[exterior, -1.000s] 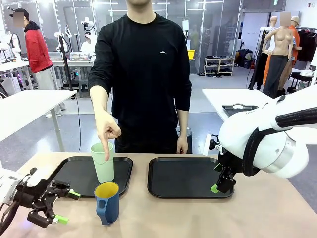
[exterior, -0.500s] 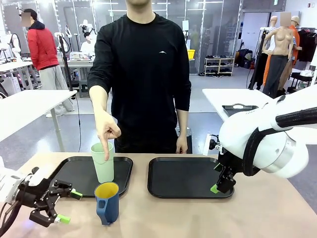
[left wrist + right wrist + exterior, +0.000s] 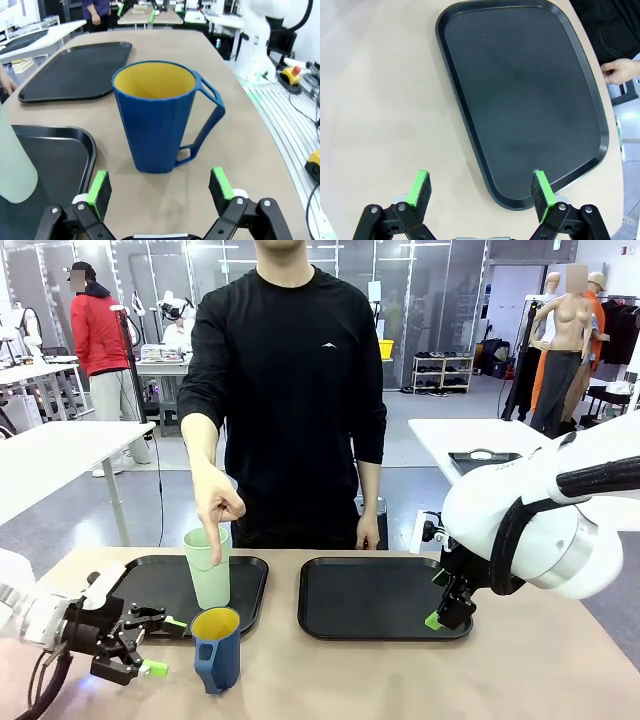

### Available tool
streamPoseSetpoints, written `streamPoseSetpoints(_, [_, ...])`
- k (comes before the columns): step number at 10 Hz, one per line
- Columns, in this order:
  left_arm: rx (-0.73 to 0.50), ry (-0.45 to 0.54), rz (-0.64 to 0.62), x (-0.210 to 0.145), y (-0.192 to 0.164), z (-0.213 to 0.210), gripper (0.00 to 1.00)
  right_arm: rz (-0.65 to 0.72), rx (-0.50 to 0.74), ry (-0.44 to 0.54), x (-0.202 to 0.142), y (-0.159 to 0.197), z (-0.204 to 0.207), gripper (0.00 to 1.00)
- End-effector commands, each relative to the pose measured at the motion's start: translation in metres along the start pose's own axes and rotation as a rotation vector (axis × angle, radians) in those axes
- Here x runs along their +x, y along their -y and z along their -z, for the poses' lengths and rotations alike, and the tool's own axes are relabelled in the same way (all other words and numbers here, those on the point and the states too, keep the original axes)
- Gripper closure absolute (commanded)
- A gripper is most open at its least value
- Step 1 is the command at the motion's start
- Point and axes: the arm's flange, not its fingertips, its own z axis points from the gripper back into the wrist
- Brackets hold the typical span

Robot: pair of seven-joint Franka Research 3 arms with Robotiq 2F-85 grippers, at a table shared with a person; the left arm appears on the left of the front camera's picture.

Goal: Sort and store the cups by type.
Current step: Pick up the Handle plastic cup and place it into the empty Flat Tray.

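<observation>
Since a second ago the left gripper [image 3: 165, 646] has slid closer to the dark blue mug [image 3: 155, 125]. Its fingers are spread wide and empty, seemingly lining up a side grasp. Ahead of the right gripper [image 3: 480, 184], whose fingers are likewise apart and idle, lies the bare right tray [image 3: 520, 100], probably waiting for one cup type. Beyond the left fingers, off to one side, the left tray [image 3: 150, 585] carries the mint-green tumbler [image 3: 208, 575]. The person's hand [image 3: 218, 505] points down into it, perhaps as a cue. The mug stands on the table just ahead of the left fingers, between them, handle toward one.
</observation>
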Motion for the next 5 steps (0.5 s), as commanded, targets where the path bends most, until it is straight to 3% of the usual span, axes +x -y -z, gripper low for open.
streamPoseSetpoints(1, [-0.006, 0.078, 0.026, -0.007, -0.008, 0.009, 0.0, -0.006, -0.01, 0.021, -0.001, 0.0, 0.003, 0.0])
streamPoseSetpoints(5, [-0.021, 0.161, 0.045, -0.014, -0.012, 0.028, 0.0, -0.006, -0.01, 0.021, -0.001, 0.0, 0.003, 0.0])
